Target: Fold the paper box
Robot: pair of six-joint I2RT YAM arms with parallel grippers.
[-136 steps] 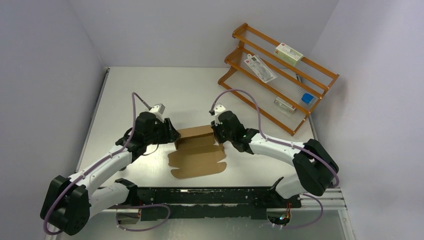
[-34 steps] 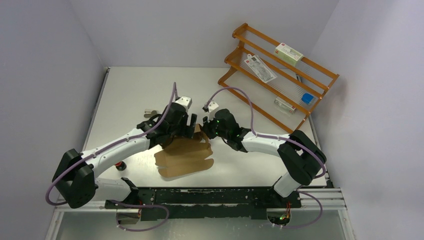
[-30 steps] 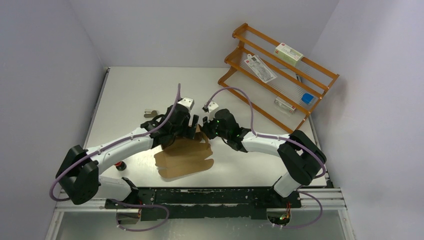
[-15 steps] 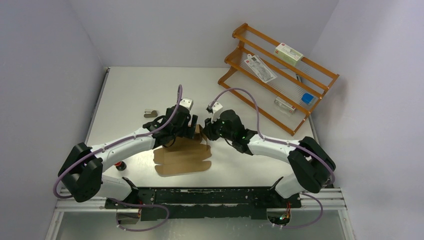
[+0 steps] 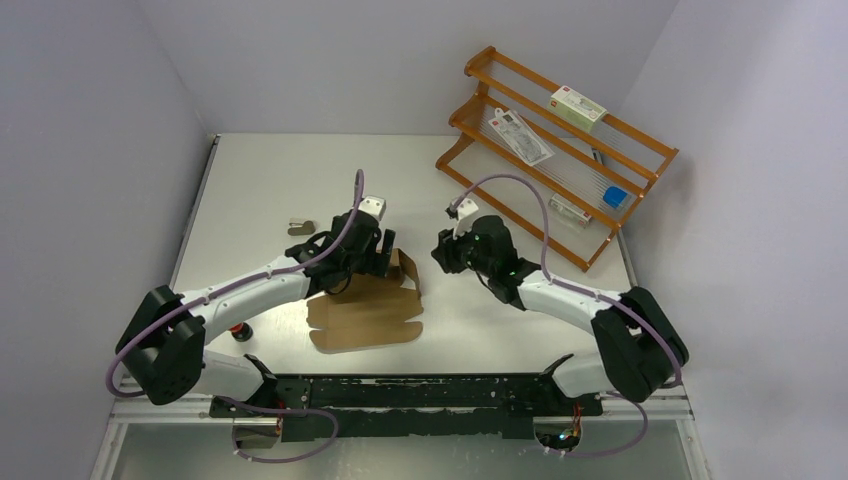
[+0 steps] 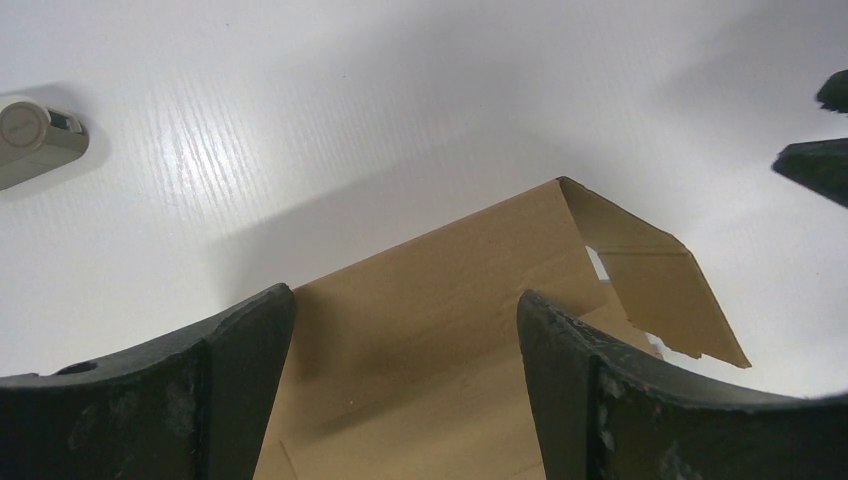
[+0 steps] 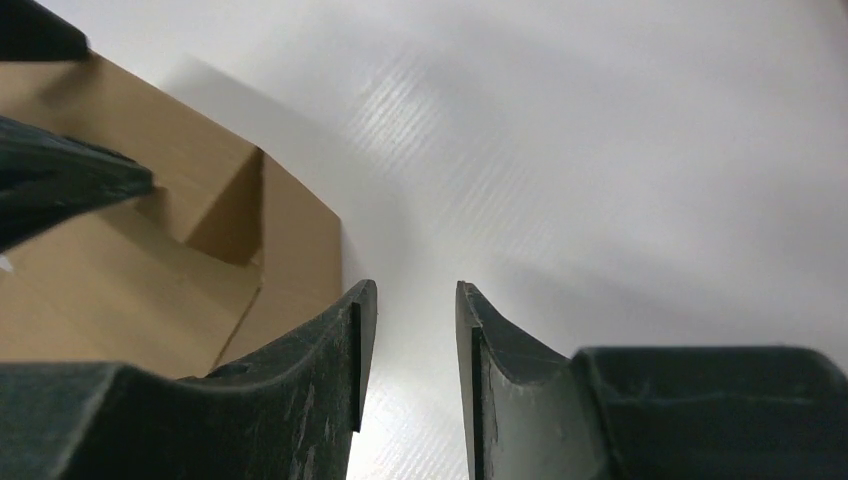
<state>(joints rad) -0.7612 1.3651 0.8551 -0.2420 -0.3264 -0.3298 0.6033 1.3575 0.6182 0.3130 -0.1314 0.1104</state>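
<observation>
The paper box [image 5: 365, 310] is a brown cardboard sheet lying mostly flat near the table's front, its far panel and right side flap [image 5: 408, 272] raised. My left gripper [image 5: 386, 258] is open wide over the box's far edge; in the left wrist view the cardboard [image 6: 450, 300] lies below and between its fingers [image 6: 405, 315], not pinched. My right gripper [image 5: 441, 257] hovers just right of the box, apart from it. In the right wrist view its fingers [image 7: 412, 310] stand a narrow gap apart with bare table between them and the box [image 7: 150, 260] at left.
An orange wire rack [image 5: 560, 150] with small white packages stands at the back right. A small beige object [image 5: 300, 226] lies left of the left gripper, also in the left wrist view [image 6: 35, 140]. A small red thing [image 5: 240, 331] sits by the left arm.
My right gripper has drawn back to the right, away from the box's raised flap. Over the longer span, the left gripper moved to the far edge and the box shifted left.
</observation>
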